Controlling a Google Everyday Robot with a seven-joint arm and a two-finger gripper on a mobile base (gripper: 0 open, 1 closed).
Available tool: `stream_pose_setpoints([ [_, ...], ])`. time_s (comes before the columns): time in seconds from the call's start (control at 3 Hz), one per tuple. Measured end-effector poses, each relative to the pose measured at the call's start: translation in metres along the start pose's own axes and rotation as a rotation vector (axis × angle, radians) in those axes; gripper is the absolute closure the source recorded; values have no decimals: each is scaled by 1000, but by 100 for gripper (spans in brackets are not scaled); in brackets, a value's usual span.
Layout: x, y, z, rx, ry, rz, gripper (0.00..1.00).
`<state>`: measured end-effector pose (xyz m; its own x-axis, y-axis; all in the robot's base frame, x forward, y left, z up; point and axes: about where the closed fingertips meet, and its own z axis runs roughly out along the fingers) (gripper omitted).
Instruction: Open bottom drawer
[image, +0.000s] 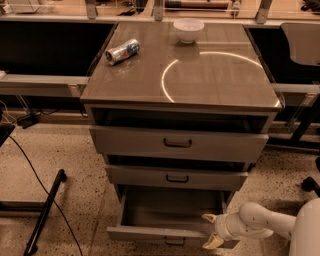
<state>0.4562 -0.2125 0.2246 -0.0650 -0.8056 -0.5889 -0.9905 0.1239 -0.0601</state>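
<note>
The bottom drawer (165, 233) of the grey metal cabinet is pulled well out, and its empty inside (172, 207) shows. Its small black handle (175, 242) sits at the centre of the front panel, near the lower frame edge. My gripper (211, 231) is at the right end of that drawer front, with one cream finger (209, 218) above the panel edge and the other (212, 243) below it. The white arm (260, 220) reaches in from the lower right.
The mid drawer (176, 177) and top drawer (178, 143) stand slightly ajar above. On the cabinet top lie a crushed can (122, 51) and a white bowl (188, 29). A black stand leg (44, 212) and cable lie on the floor at left. A chair (302, 45) stands at right.
</note>
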Motion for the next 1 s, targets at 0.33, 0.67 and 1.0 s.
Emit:
stream_pose_setpoints([
  [0.33,-12,-21,-4,25,6,-22,48],
  [0.67,-20,-45,3,34,12,-22,71],
  [1.0,-16,-65,19,57,13,6,94],
])
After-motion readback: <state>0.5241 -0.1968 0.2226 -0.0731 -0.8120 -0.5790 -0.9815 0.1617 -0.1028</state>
